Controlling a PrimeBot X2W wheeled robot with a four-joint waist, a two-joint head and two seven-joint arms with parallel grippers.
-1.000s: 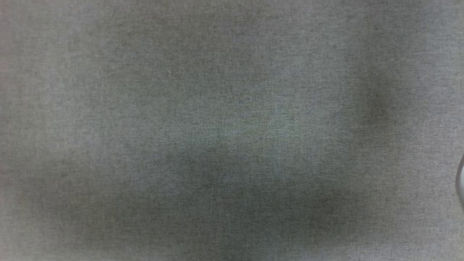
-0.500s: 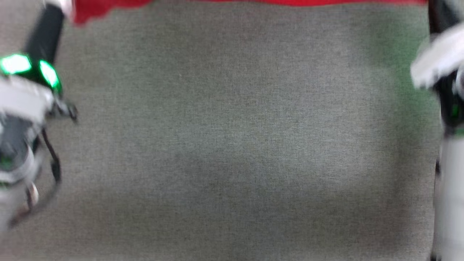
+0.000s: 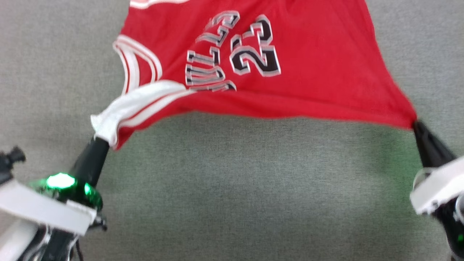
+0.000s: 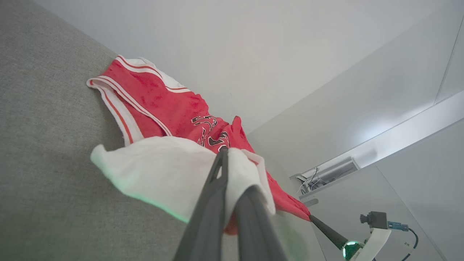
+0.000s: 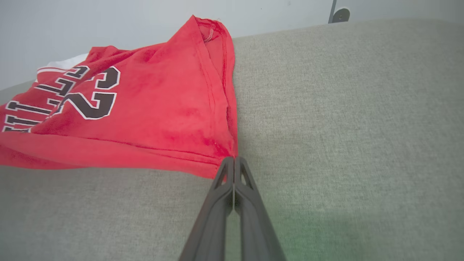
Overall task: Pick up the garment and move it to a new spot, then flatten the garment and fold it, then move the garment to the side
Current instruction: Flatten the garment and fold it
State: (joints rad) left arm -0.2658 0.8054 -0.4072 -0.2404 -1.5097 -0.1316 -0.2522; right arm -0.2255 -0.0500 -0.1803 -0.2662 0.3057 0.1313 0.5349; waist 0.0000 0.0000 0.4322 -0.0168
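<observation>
The garment [image 3: 308, 65] is a red jersey with white striped trim and a black-and-white 23, spread across the upper half of the head view on the grey cloth surface. My left gripper [image 3: 100, 139] is shut on its white sleeve at the lower left. The left wrist view shows the white cloth bunched around the closed left gripper [image 4: 224, 152]. My right gripper [image 3: 416, 125] is shut on a red hem corner at the right. In the right wrist view the right gripper [image 5: 233, 159] pinches that corner of the garment [image 5: 145, 108]. The near edge hangs taut between both grippers.
Grey fabric [image 3: 232, 195] covers the whole work surface, with open room in front of the garment. A pale wall [image 4: 253, 43] rises behind the surface's far edge. A shelf with cables [image 4: 326, 174] sits beyond the surface in the left wrist view.
The head view has shifted: a second ago it held bare grey cloth, then the garment's edge at the top. Now the garment spans its upper half, with both grippers in view.
</observation>
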